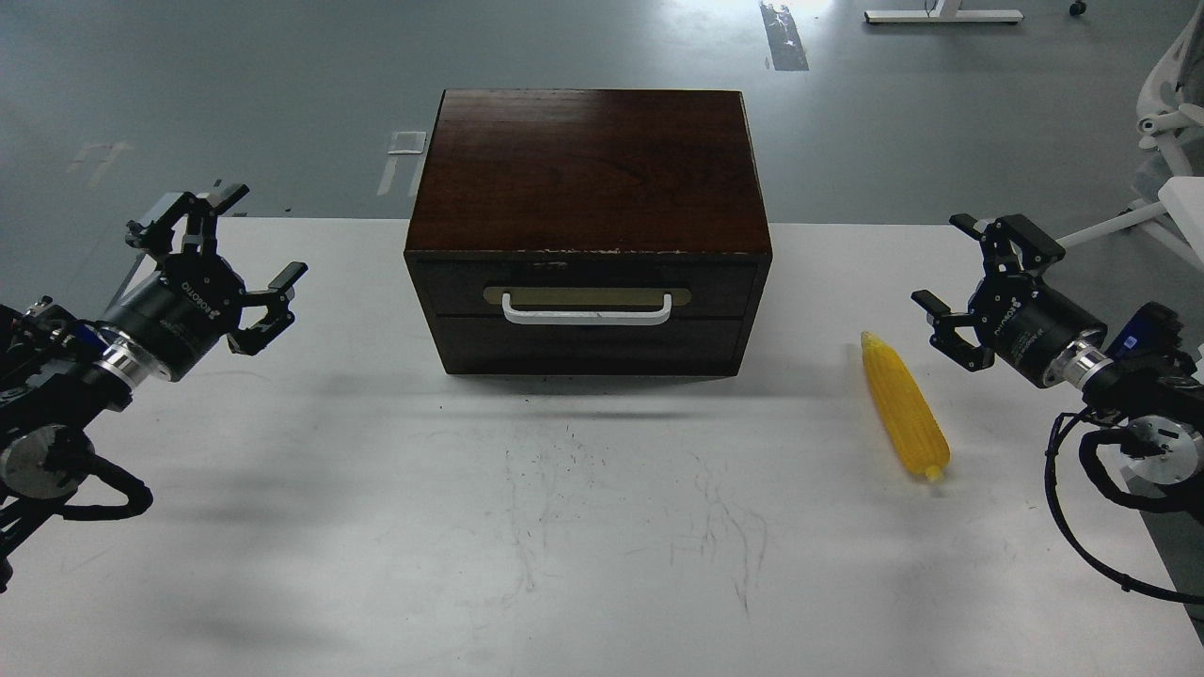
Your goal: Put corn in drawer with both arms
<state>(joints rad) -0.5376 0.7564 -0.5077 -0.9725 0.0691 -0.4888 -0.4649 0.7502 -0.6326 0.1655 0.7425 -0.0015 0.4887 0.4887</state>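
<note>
Head view. We see a white tabletop (pixel 583 527), scuffed with faint dark scratch marks near its middle. At the far centre stands a dark brown wooden box (pixel 588 169). Its drawer (pixel 588 290) is closed flush with the box front; a white bar handle (pixel 587 310) sits over a brass-coloured plate (pixel 587 296). The inside of the drawer is not visible.

The corn (pixel 905 406) lies flat on the tabletop to the right of the box, well apart from it. It is bright yellow, with its tapered tip pointing away from us and its blunt end toward the near edge, angled slightly to the right.

Our left gripper (pixel 252 252) comes in from the left edge and hangs above the tabletop, left of the box. Its fingers (pixel 273 306) are spread wide and grasp nothing.

Our right gripper (pixel 950 273) enters from the right edge, near the corn's tapered end but not touching it. Its fingers (pixel 955 340) are likewise spread apart, with nothing between them.

Beyond the tabletop we note grey floor (pixel 235 85) with tape marks, and part of a white chair (pixel 1171 113) at the upper right.
</note>
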